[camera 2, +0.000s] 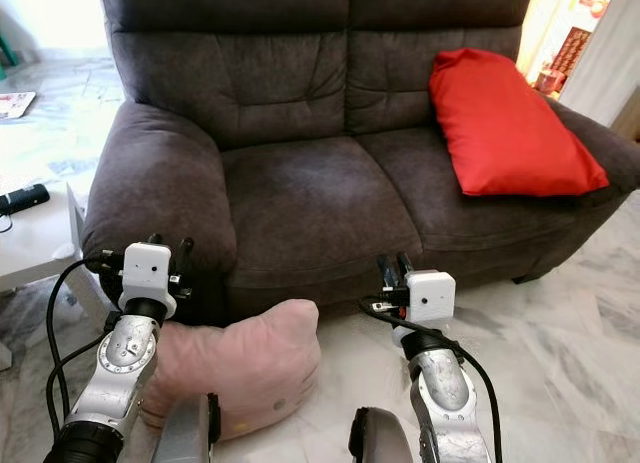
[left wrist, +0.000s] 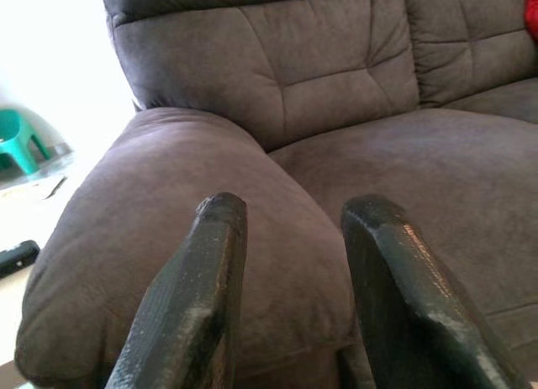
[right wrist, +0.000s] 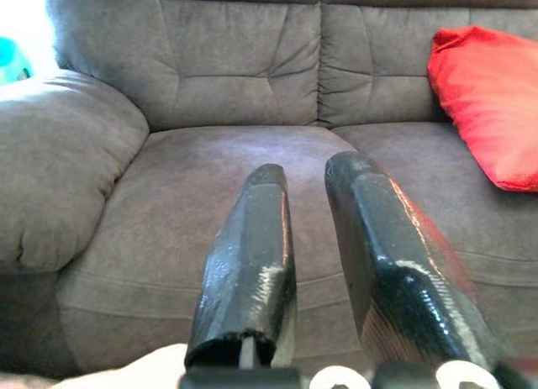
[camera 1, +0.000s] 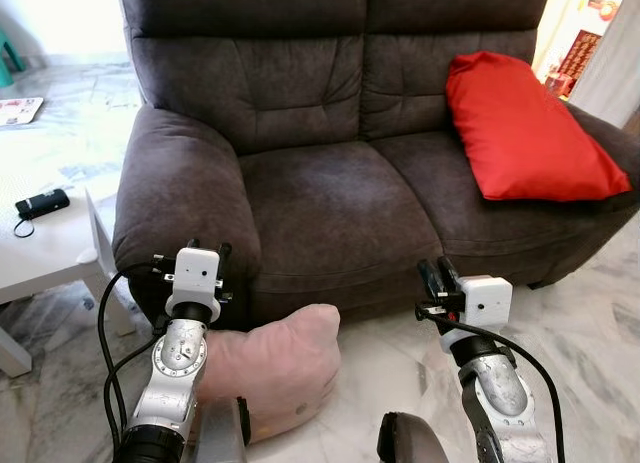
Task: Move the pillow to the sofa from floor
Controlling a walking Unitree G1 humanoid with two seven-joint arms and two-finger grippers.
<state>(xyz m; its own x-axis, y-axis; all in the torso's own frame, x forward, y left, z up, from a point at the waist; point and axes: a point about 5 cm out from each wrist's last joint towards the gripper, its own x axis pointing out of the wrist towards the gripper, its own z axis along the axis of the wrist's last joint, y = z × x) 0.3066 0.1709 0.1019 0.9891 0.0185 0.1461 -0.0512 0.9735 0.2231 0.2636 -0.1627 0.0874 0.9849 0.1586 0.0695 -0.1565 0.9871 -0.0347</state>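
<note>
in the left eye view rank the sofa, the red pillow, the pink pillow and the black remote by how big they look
1. Sofa, by far the largest.
2. Red pillow.
3. Pink pillow, close to the red one; it is nearer the camera and partly hidden by the left arm, so this order is unsure.
4. Black remote, smallest.

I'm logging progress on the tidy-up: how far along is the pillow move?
Not started. The pink pillow lies on the floor against the sofa front. In hand: nothing; the left gripper and right gripper are open, raised and pointing toward the seat. Left: grasp the pillow, lift it and set it beside the red cushion.
</note>
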